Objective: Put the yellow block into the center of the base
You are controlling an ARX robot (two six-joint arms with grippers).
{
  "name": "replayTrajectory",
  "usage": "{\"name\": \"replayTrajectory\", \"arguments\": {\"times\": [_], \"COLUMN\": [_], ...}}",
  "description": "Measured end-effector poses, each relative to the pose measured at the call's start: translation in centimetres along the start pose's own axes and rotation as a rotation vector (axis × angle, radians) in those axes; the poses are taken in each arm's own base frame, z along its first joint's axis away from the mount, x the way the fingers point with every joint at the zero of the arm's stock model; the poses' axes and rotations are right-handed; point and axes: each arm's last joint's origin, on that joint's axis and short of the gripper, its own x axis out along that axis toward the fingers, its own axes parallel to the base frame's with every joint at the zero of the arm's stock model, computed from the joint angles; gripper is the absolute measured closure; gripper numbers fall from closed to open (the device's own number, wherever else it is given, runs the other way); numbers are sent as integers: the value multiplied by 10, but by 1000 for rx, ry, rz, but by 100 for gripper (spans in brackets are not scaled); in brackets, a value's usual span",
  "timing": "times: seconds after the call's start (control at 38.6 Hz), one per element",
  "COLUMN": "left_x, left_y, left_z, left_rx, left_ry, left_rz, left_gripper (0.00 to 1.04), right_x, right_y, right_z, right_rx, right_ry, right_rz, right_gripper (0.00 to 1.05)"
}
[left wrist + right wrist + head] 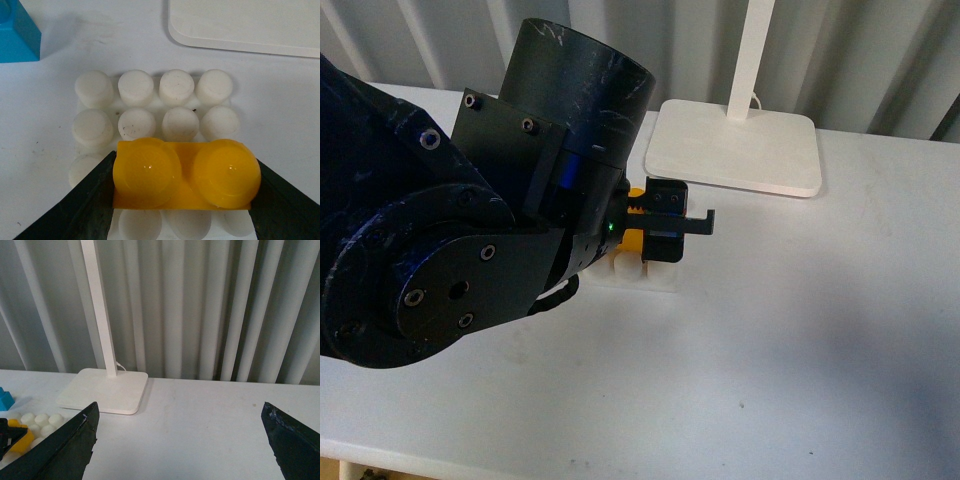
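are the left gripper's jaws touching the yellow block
Touching. The left wrist view shows the left gripper with its dark jaws pressed against both ends of the yellow block, with no gap on either side.

The block sits over the base, with the lamp foot behind.

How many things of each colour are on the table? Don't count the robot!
Yellow: 1, the yellow block
Blue: 1, the blue brick
White: 2, the base and the lamp foot
Total: 4
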Motion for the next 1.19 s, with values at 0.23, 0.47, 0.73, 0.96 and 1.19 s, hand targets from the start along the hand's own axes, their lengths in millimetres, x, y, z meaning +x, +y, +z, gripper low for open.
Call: {"name": "replayTrajectory", "arguments": {"times": [0.23,0.47,0.73,0.96,1.19], "left_x": [1,2,2,2,1], "left_y": [-2,-4,-5,-5,-3], "left_z": [0,-1,-1,-2,-5], "left_rx": [-9,-19,-17,-16,-17], "left_ry": [-2,-1,-4,-5,-6], "left_rz": [-1,-1,-1,1,7], "left_gripper": [39,39,39,39,39], "right_x": [0,0,0,0,0], "right_y": [0,0,0,0,0], "right_z": [0,0,0,0,0], "right_rx": [0,0,0,0,0], "right_ry": [0,0,0,0,0], "right_rz": [0,0,0,0,0], "right_gripper": [9,9,9,9,9]}}
